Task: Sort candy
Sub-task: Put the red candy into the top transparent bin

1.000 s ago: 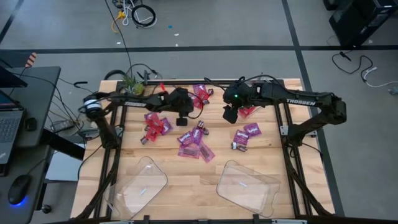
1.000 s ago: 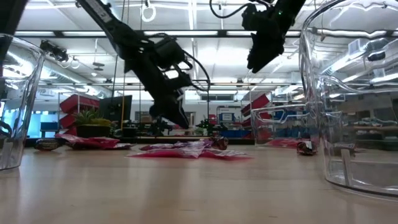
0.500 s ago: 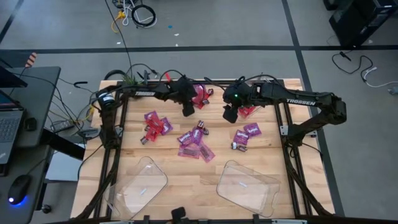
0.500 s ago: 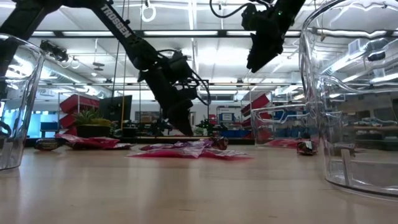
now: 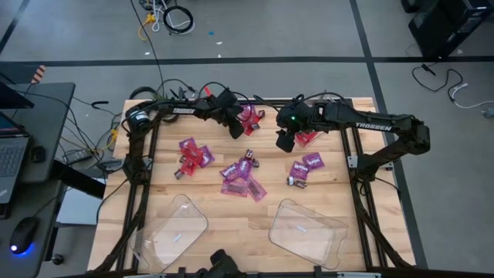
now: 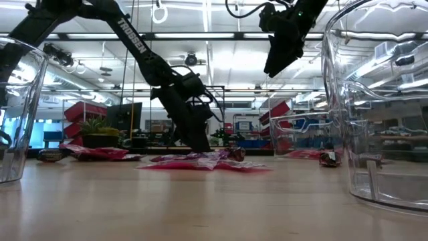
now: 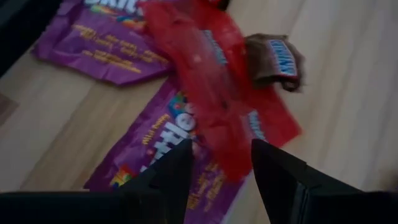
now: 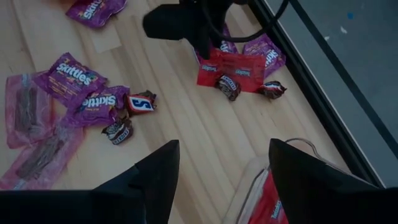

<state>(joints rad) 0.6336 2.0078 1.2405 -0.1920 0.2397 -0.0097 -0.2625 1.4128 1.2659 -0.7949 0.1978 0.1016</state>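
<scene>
I am looking down on a grey floor [image 5: 77,38] crossed by dark tape lines. A dark desk [image 5: 38,139] with a laptop [image 5: 9,154] is sitting beside the wooden counter [image 5: 231,224]. Cables [image 5: 166,17] are lying beyond the counter. Ceiling strip lights [image 6: 221,37] are glowing overhead.

Bare table [image 5: 231,220]: open strip between the two clear trays [image 5: 176,226]. Candy [image 5: 243,176] scatters mid-table. Left hand [image 5: 238,131] crowds the far-edge pile.

Two dark jointed arms, white TROSSEN lettering, black cables, perhaps a green light on the right arm [image 5: 363,123]
</scene>
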